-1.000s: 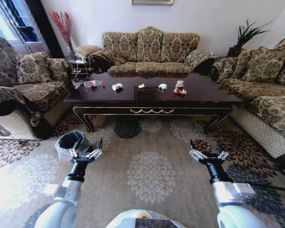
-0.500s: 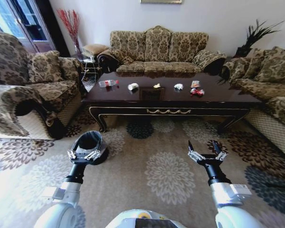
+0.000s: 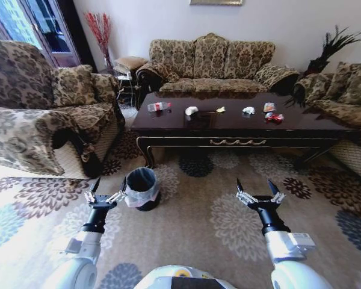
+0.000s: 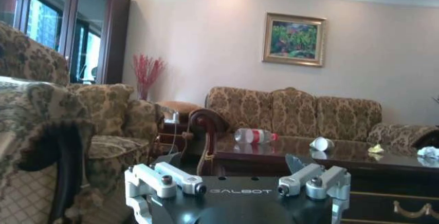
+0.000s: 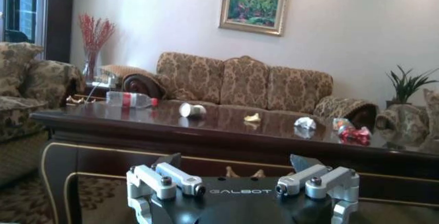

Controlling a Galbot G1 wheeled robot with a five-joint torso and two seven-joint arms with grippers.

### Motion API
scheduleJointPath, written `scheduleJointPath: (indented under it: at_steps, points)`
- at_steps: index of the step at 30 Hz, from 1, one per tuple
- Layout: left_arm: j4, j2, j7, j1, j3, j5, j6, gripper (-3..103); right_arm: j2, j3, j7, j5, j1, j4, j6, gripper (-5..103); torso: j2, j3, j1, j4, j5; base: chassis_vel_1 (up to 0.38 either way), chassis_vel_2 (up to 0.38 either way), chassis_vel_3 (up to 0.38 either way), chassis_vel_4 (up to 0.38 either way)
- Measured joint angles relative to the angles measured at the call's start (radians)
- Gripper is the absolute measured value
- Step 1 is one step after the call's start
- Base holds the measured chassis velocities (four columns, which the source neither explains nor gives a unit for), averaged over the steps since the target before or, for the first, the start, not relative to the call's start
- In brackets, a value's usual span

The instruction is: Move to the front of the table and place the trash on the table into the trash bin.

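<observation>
The dark wood table (image 3: 240, 126) stands ahead of me, in front of the far sofa. On it lie a clear bottle with a red cap (image 3: 159, 106) (image 4: 254, 135) (image 5: 130, 99), a white paper (image 3: 191, 111) (image 5: 193, 110) cup on its side, a yellowish scrap (image 3: 220, 109) (image 5: 252, 117), a white paper bit (image 3: 248, 110) (image 5: 305, 123) and red wrappers (image 3: 273, 117) (image 5: 354, 134). The black trash bin (image 3: 141, 188) with its whitish bag stands on the carpet by the table's left front corner. My left gripper (image 3: 105, 196) is open just left of the bin. My right gripper (image 3: 260, 196) is open over the carpet.
Patterned sofas flank the table: an armchair (image 3: 36, 120) at the left, a long sofa (image 3: 213, 63) behind and another (image 3: 349, 96) at the right. A side table (image 3: 125, 75) and red branches (image 3: 99, 30) fill the back left corner. Floral carpet (image 3: 192, 211) lies open before the table.
The whole view has swung: table and sofas have shifted right and the left armchair has come further in. The bin now lies right of my left gripper. Both grippers stay open.
</observation>
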Motion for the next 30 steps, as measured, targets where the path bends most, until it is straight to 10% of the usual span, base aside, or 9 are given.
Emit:
scheduleJointPath:
  at_steps: [30]
  points:
    - [0.024, 0.001, -0.003, -0.007, 0.005, 0.004, 0.014, 100, 0.004, 0.013, -0.001, 0.021, 0.017, -0.025, 0.019, 100, 0.000, 0.000, 0.000, -0.0002, 0.0000, -0.015, 0.106, 0.010, -0.103]
